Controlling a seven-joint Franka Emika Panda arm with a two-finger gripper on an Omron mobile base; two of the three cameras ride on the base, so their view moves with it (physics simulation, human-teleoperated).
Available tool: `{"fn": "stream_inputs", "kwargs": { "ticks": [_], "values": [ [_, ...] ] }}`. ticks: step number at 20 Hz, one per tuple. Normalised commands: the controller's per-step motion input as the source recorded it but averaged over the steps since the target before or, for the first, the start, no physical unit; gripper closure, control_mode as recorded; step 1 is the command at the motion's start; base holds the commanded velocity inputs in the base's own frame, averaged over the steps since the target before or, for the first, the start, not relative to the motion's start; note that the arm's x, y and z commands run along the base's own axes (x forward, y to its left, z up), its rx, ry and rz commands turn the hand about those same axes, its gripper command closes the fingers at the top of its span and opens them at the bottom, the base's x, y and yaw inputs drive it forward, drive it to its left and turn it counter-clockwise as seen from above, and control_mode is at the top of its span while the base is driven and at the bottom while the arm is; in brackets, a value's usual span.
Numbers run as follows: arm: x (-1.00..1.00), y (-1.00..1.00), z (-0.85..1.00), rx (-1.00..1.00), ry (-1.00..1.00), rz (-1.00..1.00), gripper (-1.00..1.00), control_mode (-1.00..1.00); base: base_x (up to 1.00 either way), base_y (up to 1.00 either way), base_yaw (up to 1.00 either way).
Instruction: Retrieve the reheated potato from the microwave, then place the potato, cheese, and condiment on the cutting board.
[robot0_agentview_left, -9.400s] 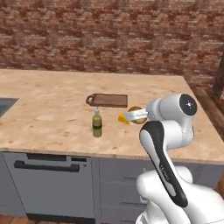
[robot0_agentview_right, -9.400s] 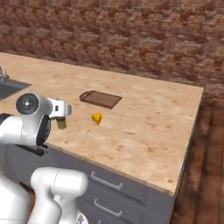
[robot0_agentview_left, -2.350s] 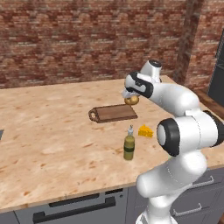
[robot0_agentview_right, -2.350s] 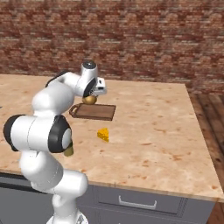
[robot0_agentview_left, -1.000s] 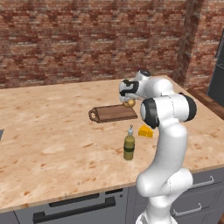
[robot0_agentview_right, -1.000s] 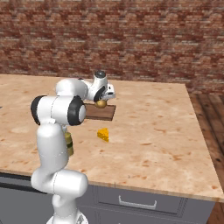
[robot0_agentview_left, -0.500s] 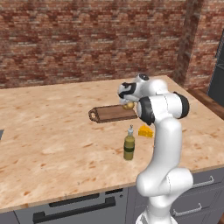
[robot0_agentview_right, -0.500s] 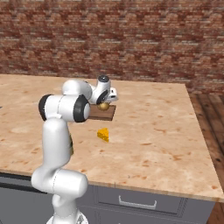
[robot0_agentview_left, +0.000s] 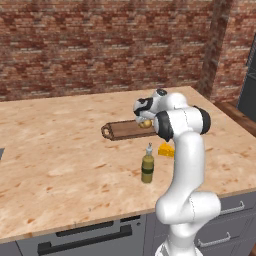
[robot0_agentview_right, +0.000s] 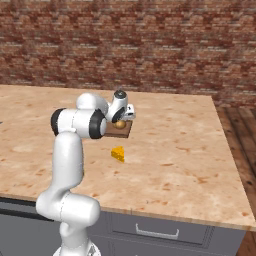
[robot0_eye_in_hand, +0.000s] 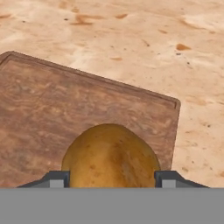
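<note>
We show the hand (robot0_eye_in_hand: 112, 179) grasping the potato (robot0_eye_in_hand: 110, 156), one dark fingertip (robot0_eye_in_hand: 56, 178) pressed on each flank, low over the cutting board (robot0_eye_in_hand: 65, 105). Whether the potato already touches the wood we cannot tell. We judge the retrieval from the microwave complete and the first placement nearly so: the potato has yet to be released. The cheese (robot0_agentview_left: 167, 150) lies on the bare counter (robot0_agentview_left: 55, 160) just beside the board's near edge, and the condiment (robot0_agentview_left: 147, 165) stands upright nearer the counter's front edge than the board; both remain to be moved.

The counter is pale speckled wood over grey cabinets, with a dark-handled dishwasher front (robot0_agentview_left: 85, 237) below its front edge. A red-brown brick wall (robot0_agentview_right: 125, 45) rises behind the board. Beyond the counter's right end we see wooden floor planks (robot0_agentview_right: 242, 145).
</note>
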Motion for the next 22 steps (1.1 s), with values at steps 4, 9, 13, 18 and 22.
{"fn": "stream_inputs", "kwargs": {
  "ticks": [4, 9, 13, 18, 22],
  "values": [
    [0.17, 0.0, -0.24, 0.0, 0.0, 0.0, 1.0, -1.0, 0.0, 0.0, 0.0],
    [0.14, -0.01, -0.24, 0.0, 0.0, 0.0, 1.0, -1.0, 0.0, 0.0, 0.0],
    [0.02, -0.06, -0.23, 0.0, 0.0, 0.01, 1.0, -1.0, 0.0, 0.0, 0.0],
    [-0.09, -0.03, -0.22, 0.0, 0.0, 0.0, -1.0, -1.0, 0.0, 0.0, 0.0],
    [-0.14, -0.12, -0.13, 0.0, 0.0, 0.0, -1.0, -1.0, 0.0, 0.0, 0.0]
  ]
}}
